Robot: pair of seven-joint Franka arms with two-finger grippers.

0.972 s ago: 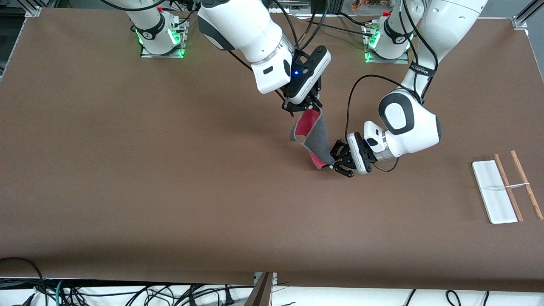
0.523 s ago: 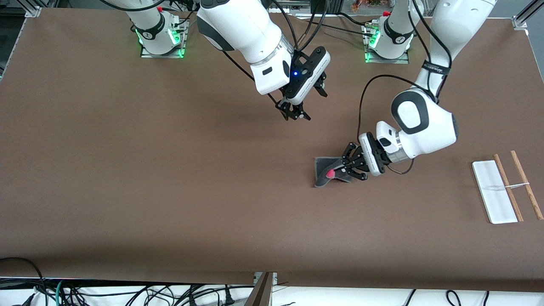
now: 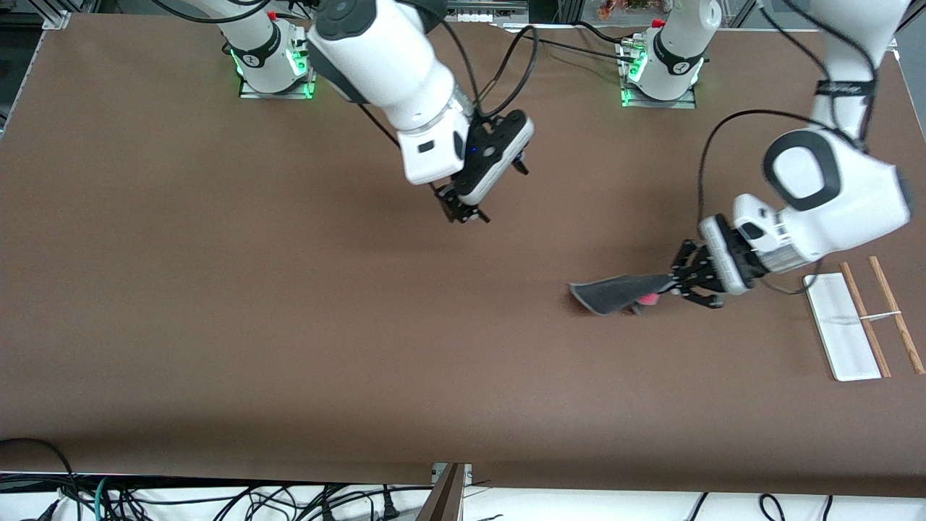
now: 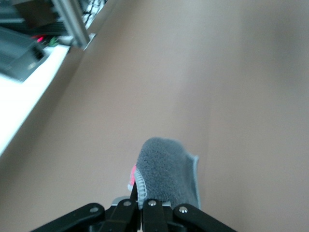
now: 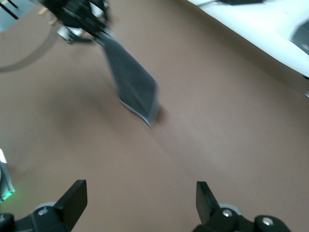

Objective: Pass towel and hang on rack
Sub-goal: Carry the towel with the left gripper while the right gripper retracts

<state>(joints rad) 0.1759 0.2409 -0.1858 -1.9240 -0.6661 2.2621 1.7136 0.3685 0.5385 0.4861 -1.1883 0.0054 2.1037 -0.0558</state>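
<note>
Over the bench (image 3: 289, 325), between its middle and the rack (image 3: 861, 322), the left pincer (image 3: 680, 284) is clamped tight on one edge of the towel (image 3: 615, 293), which trails out from the fingers toward the middle of the bench, its free end drooping to or just above the surface; the left wrist view shows grey pile and a sliver of red right at the fingertips. The right pincer (image 3: 463, 211) hangs over the bench's middle with its fingers spread wide and nothing in them. The towel looks light and limp: it sags and folds from a single pinch, so it will swing and drag when carried. By my judgement an edge or corner grip suits it, leaving most of the cloth hanging free to fall across the rack's thin rods, which stand at the left arm's end.
</note>
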